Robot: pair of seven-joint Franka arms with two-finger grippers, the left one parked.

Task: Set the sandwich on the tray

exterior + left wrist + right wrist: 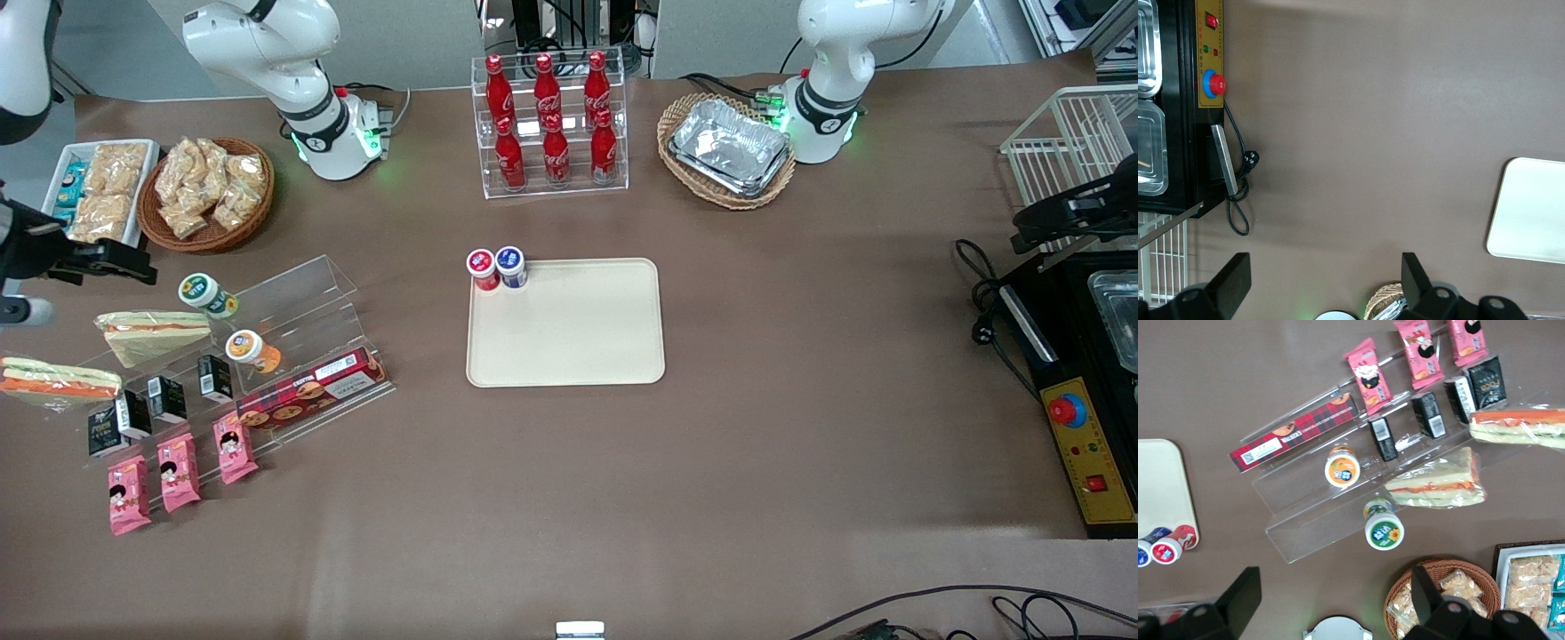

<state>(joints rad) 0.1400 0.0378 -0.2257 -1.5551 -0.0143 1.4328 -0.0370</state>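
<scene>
The sandwich (55,380) (1521,427), a clear-wrapped wedge with a thick orange and green filling, lies on the acrylic stand at the working arm's end of the table. The beige tray (569,342) (1158,487) (1531,213) lies flat at the table's middle, with two small jars at one corner. My gripper (133,264) (1335,593) hangs open and holds nothing. It is well above the table and farther from the front camera than the sandwich, near the wicker snack basket and apart from the sandwich.
A paler wedge sandwich (151,333) (1438,483) lies beside the task's one. The acrylic stand (298,289) also holds lidded cups, small black cartons, pink packets and a red biscuit box. A snack basket (209,191), a cola rack (549,124) and a foil-tray basket (727,147) stand farther back.
</scene>
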